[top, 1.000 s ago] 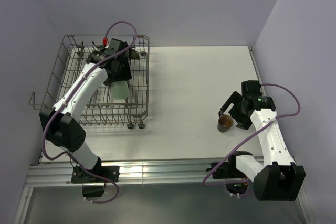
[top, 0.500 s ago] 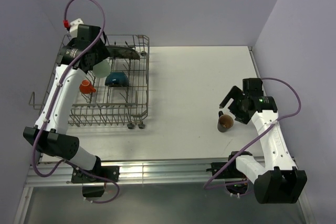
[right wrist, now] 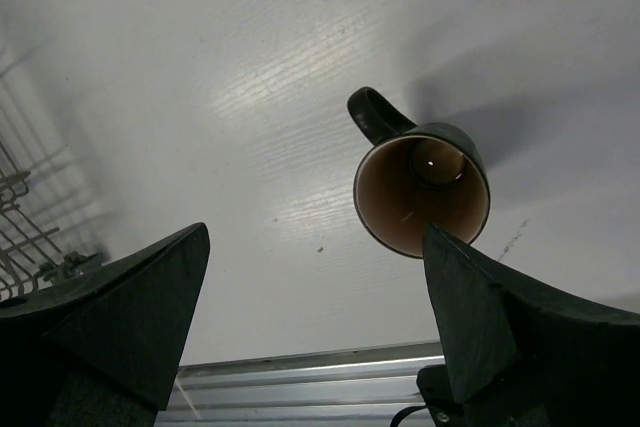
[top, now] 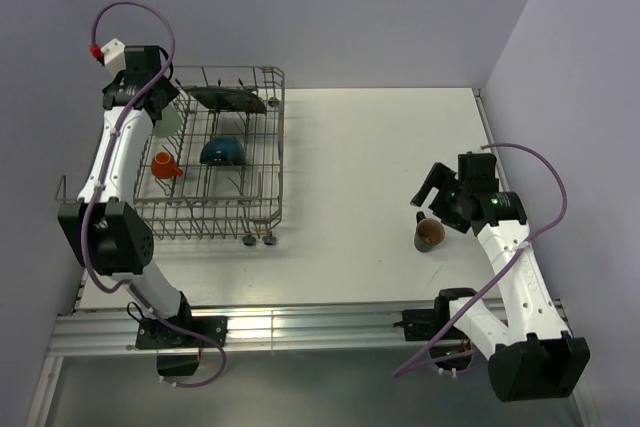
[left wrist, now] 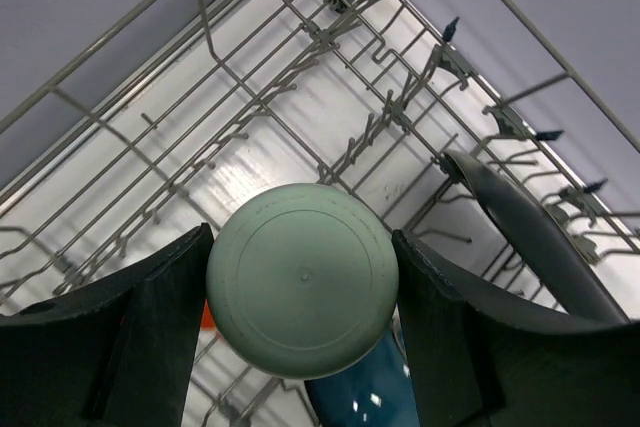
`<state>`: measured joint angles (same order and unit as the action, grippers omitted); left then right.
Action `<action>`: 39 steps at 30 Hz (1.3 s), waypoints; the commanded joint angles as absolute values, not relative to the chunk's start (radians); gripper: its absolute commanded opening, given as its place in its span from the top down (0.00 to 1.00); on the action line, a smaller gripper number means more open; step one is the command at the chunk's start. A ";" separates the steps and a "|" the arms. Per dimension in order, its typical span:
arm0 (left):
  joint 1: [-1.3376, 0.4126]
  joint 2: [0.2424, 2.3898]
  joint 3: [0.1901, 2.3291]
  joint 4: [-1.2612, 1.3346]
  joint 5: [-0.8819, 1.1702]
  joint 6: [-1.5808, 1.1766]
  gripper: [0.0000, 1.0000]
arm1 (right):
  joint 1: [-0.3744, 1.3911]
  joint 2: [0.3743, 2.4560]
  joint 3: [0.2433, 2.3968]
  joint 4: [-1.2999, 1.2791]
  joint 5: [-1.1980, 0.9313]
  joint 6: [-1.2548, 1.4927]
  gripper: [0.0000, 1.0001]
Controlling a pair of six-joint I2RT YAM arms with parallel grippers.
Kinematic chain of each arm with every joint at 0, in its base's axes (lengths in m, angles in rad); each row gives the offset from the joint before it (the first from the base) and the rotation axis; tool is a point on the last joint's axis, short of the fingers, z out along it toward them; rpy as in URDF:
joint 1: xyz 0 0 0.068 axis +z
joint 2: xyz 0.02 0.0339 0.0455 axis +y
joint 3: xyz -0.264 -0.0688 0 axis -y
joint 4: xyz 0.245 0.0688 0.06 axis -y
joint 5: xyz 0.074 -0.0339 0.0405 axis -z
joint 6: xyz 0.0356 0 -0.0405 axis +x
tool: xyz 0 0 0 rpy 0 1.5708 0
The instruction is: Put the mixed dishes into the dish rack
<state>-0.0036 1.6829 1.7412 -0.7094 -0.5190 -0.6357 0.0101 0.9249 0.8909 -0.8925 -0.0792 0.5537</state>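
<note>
The grey wire dish rack stands at the far left. In it are the dark round plate on edge at the back, the blue bowl upside down, and the orange-red cup. My left gripper is shut on the pale green mug above the rack's far left corner. In the left wrist view the mug's base fills the gap between the fingers. The brown cup stands on the table at the right. My right gripper is open just above it, with the cup near the right finger.
The white table is bounded by lilac walls at the back and both sides. A metal rail runs along the near edge. The rack's near corner shows at the left of the right wrist view.
My left arm has lifted the pale green mug out of the rack's middle and carried it to the far left corner. My right gripper has shifted slightly over the brown cup.
</note>
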 commanded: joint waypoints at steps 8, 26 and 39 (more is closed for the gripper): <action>0.058 1.870 1.801 -0.525 -0.485 -0.624 1.00 | 0.063 0.910 0.920 -0.880 -0.038 0.502 0.04; 0.064 1.993 1.841 -0.569 -0.399 -0.689 1.00 | 0.061 0.953 0.951 -0.874 -0.002 0.495 0.03; 0.052 1.884 1.715 -0.552 -0.489 -0.630 0.76 | 0.051 0.946 0.936 -0.867 -0.002 0.499 0.03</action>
<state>0.0574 1.9827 1.7229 -0.5793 -0.4423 -0.6579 0.0563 0.9516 0.9051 -0.8902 -0.0189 0.5037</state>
